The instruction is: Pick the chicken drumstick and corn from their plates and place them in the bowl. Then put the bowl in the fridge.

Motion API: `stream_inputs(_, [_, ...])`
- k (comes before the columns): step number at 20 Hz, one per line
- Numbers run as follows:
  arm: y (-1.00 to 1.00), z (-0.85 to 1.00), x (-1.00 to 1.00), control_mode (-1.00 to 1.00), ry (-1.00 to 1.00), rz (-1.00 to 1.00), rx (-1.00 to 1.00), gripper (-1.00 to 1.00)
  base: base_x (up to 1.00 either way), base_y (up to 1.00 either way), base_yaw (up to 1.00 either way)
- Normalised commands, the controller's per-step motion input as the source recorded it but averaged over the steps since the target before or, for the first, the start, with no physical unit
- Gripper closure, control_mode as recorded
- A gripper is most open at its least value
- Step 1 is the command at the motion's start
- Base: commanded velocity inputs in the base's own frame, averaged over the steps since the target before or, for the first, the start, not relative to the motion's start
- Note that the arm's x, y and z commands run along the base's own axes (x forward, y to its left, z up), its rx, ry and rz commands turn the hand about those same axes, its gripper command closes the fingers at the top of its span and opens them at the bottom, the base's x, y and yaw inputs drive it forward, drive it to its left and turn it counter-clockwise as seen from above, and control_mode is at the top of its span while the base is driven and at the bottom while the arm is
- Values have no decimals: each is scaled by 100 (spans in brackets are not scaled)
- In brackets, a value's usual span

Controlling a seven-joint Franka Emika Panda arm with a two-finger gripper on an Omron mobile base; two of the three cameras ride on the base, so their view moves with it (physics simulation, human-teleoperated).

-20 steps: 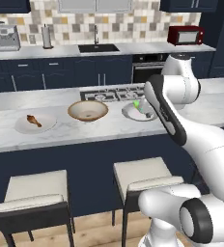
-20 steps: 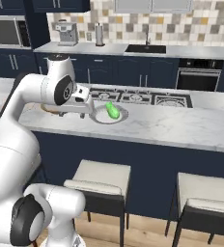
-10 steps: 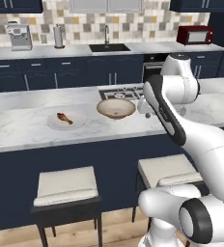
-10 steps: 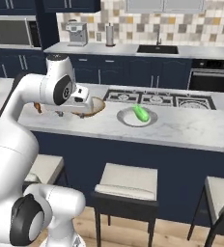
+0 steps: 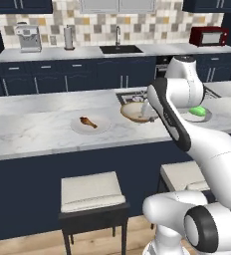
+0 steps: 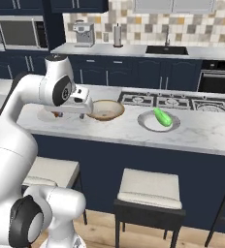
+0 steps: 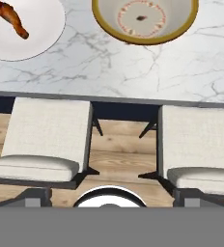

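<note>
Drumstick: we see the chicken drumstick point(image 5: 88, 121) on its plate point(image 5: 100, 128), marble surface point(image 5: 33, 131).
Corn: the corn point(image 6: 162, 116) lies near the bowl point(image 6: 106, 110).
Claw: the claw point(image 6: 85, 104), spread and empty, hangs short of the counter.

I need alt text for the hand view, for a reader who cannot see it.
Looking down: a chicken drumstick lies on a white plate beside an empty tan bowl on a marble counter, with two cushioned stools below.
</note>
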Motion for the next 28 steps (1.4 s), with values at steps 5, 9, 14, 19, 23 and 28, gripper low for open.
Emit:
stream_inputs(5, [0,0,0,100,0,0,0,-100,56,22,0])
stream_inputs(9, [0,0,0,100,0,0,0,-100,65,11,0])
stream_inputs(14, [0,0,0,100,0,0,0,-100,78,1,0])
stream_inputs(19, [0,0,0,100,0,0,0,-100,10,2,0])
stream_inputs(23, [0,0,0,100,0,0,0,-100,0,0,0])
stream_inputs(28, [0,0,0,100,0,0,0,-100,0,0,0])
